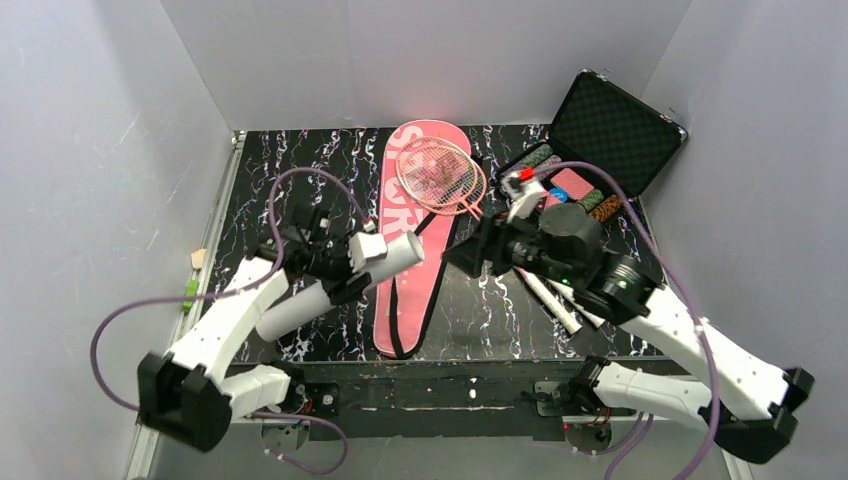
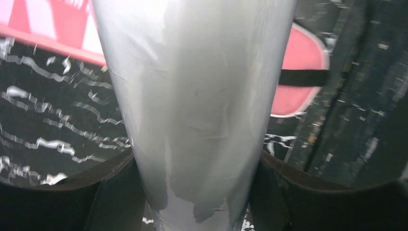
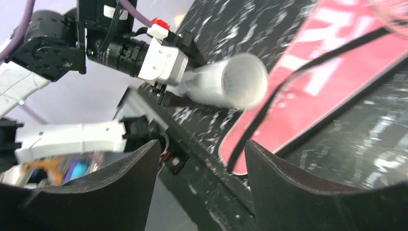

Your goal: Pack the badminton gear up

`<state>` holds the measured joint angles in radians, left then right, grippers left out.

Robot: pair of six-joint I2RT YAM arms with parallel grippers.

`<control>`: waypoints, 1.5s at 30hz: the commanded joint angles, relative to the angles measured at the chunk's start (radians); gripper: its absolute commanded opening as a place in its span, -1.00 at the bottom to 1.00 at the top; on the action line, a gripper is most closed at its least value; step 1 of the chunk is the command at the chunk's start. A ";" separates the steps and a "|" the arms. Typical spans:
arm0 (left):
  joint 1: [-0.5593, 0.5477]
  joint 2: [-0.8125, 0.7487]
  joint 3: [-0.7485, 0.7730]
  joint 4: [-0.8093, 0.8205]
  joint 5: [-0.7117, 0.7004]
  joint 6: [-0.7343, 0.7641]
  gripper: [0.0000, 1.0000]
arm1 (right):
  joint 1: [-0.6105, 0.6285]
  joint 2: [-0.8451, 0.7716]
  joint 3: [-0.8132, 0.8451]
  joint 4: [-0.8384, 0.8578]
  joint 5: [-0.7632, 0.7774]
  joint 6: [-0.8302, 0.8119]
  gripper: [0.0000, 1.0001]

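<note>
A black foam-lined case [image 1: 618, 122] stands open at the marbled counter's [image 1: 300, 165] far right corner; coloured poker chips [image 1: 598, 203] lie inside.

Two pink rackets [image 1: 440, 175], one pink bag [image 1: 405, 300], one white tube [image 1: 395, 252], one black case [image 1: 615, 125].

Your plain pale grey walls [image 1: 420, 60] close in three sides. Black tabletop with white marble veining [image 1: 300, 160]; silver metal rail [image 1: 222, 205] along its left edge. Light soft, even.

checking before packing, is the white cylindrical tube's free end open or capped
Capped: the white cylindrical tube shows a pale, closed end in the right wrist view. What is inside: cannot tell.
</note>
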<state>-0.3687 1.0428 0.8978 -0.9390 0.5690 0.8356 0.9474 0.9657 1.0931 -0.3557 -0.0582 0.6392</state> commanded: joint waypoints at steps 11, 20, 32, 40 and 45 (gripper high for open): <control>0.315 0.652 0.494 0.151 -0.345 -0.462 -0.73 | -0.104 -0.203 -0.107 -0.347 0.351 0.161 0.53; 0.434 0.898 0.647 0.201 -0.365 -0.591 -0.57 | -0.104 -0.250 -0.245 -0.405 0.354 0.244 0.58; 0.449 1.006 0.669 0.257 -0.340 -0.672 0.26 | -0.104 -0.165 -0.189 -0.480 0.359 0.230 0.61; 0.451 0.862 0.695 0.207 -0.292 -0.718 0.97 | -0.124 -0.079 -0.099 -0.566 0.327 0.222 0.69; 0.434 0.659 0.744 0.141 -0.219 -0.744 0.97 | -0.134 -0.112 -0.094 -0.665 0.225 0.277 0.70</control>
<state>0.0807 1.9549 1.5536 -0.7620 0.2642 0.1230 0.8223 0.8871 0.9600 -0.9058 0.2409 0.8654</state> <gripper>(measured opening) 0.981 0.848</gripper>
